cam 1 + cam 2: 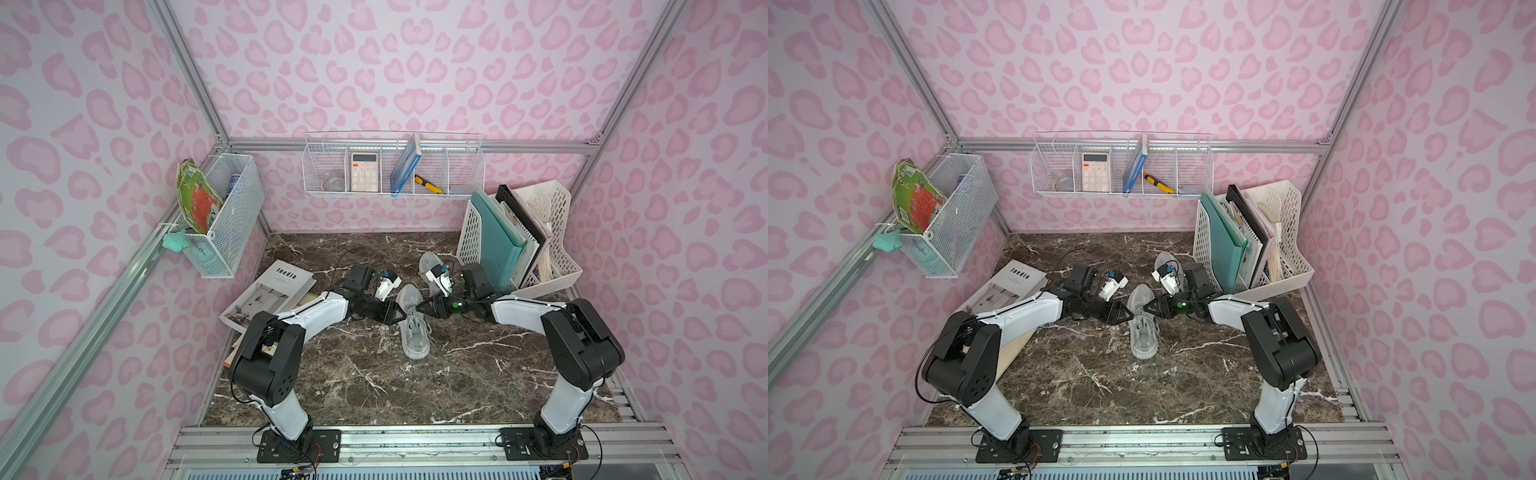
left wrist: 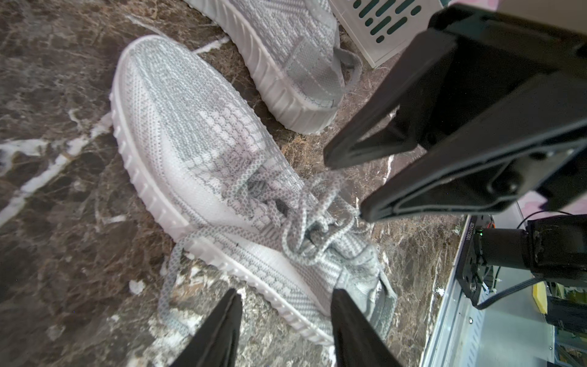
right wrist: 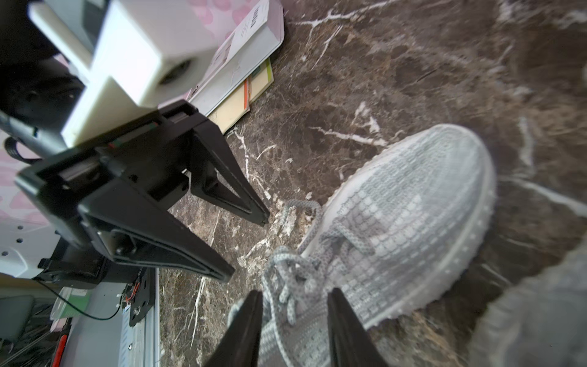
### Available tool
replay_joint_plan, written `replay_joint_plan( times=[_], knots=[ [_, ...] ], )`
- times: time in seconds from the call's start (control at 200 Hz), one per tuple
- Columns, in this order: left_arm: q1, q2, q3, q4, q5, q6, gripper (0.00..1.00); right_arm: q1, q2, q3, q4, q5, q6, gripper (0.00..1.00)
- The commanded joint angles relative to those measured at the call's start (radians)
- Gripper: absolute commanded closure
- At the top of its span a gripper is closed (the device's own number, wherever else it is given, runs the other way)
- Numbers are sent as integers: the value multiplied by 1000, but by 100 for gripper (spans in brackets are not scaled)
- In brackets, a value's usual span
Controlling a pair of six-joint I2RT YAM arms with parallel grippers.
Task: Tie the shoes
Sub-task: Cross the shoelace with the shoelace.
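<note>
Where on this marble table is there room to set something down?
Roomiest: the dark marble tabletop between the arm bases and the nearer grey knit sneaker. A bare strip along the back wall, past the white closed book. Crowded: the centre, where the left end effector and right end effector flank that sneaker, and the white perforated file rack's corner.

Beyond the near shoe [image 1: 412, 332], the far shoe [image 1: 428, 261] is partly hidden by the right arm [image 1: 528, 309] in both top views; the laces [image 1: 415, 322] are too small to be resolved.
</note>
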Motion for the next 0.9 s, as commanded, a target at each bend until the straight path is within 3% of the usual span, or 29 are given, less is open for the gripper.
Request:
replay_joint_plan(
  times=[0.0,0.23,0.455,0.895],
  knots=[
    [0,17,19,8,36,22,49,-7,-28,-13,29,46,11,55],
    [-1,80,90,-20,69,67,50,-7,-64,-53,26,57,-1,53],
    [-1,117,129,-63,139,118,49,2,-45,-56,6,21,-18,61],
    [-1,173,169,-113,178,165,47,13,-13,-35,7,14,-10,64]
  ],
)
